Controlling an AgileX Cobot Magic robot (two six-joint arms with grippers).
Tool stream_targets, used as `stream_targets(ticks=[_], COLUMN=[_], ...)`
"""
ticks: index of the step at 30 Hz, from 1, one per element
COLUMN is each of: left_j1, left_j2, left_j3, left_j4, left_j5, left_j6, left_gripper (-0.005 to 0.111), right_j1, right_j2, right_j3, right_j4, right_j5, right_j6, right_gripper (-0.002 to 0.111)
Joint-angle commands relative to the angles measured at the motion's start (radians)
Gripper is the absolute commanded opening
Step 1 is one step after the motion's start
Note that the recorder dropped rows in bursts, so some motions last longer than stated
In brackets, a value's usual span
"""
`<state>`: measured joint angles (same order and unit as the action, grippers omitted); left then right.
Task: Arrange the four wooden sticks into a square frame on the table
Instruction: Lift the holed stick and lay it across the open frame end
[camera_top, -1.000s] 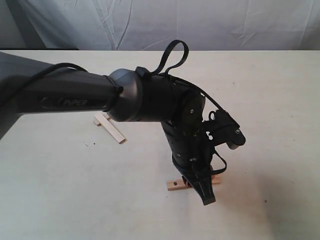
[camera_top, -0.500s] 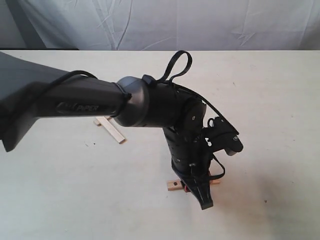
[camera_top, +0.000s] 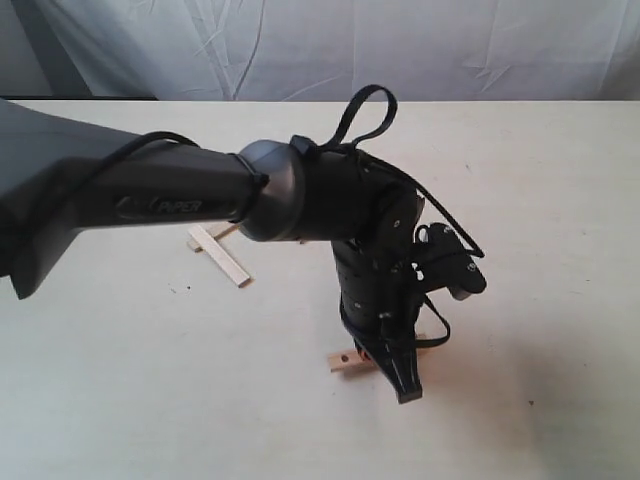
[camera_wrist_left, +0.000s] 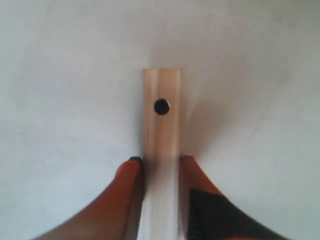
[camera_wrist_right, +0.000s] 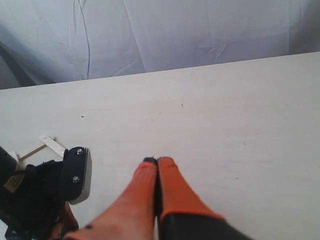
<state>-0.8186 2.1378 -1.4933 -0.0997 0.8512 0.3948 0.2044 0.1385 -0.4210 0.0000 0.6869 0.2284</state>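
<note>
My left gripper (camera_top: 385, 362) reaches down near the front of the table (camera_top: 560, 200), shut on a tan wooden stick (camera_top: 345, 360) with a dark hole near its end. In the left wrist view that stick (camera_wrist_left: 161, 115) runs out between my orange fingers (camera_wrist_left: 131, 172), the hole showing past the tips of the left gripper (camera_wrist_left: 161, 160). Two more sticks (camera_top: 220, 252) lie crossed farther left, partly behind the arm; they also show in the right wrist view as the crossed sticks (camera_wrist_right: 42, 146). The fourth stick is hidden. My right gripper (camera_wrist_right: 157, 161) hovers shut and empty, outside the exterior view.
A wrinkled white cloth (camera_top: 400, 45) hangs behind the table's far edge. The left arm's thick dark body (camera_top: 180, 205) stretches from the left across the middle, with cables looping above its wrist (camera_top: 360, 115).
The left gripper has shifted slightly with the holed stick. The stick now sits tilted, its right end higher than before. The crossed sticks have not moved.
</note>
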Motion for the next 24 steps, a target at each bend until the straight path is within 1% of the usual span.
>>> stream_targets(ticks=[1,3,6,15,18,20,24], left_j1=[0.016,0.049,0.113,0.325,0.375,0.394,0.408], left_j2=[-0.027,-0.032,-0.034,-0.034,-0.034,-0.03,-0.03], left_j3=[-0.066,-0.086,-0.103,-0.103,-0.103,-0.101,-0.088], left_j4=[0.171,0.189,0.151,0.11,0.075,0.062,0.064], left_j5=[0.06,0.072,0.075,0.065,0.062,0.047,-0.006], left_j6=[-0.132,-0.152,-0.152,-0.128,-0.102,-0.102,-0.102], left_gripper=[0.0,0.0,0.0,0.0,0.0,0.0,0.0], right_j1=[-0.007,-0.007,-0.007,-0.007,-0.007,-0.007,-0.007], right_j2=[-0.005,-0.005,-0.005,-0.005,-0.005,-0.005,-0.005], right_j3=[0.005,0.005,0.005,0.005,0.005,0.005,0.005], right_j4=[0.0,0.0,0.0,0.0,0.0,0.005,0.005], right_j5=[-0.009,-0.009,-0.009,-0.009,-0.009,-0.01,-0.01], right_j6=[0.001,0.001,0.001,0.001,0.001,0.001,0.001], right_gripper=[-0.001,-0.001,-0.001,-0.001,-0.001,-0.001,-0.001])
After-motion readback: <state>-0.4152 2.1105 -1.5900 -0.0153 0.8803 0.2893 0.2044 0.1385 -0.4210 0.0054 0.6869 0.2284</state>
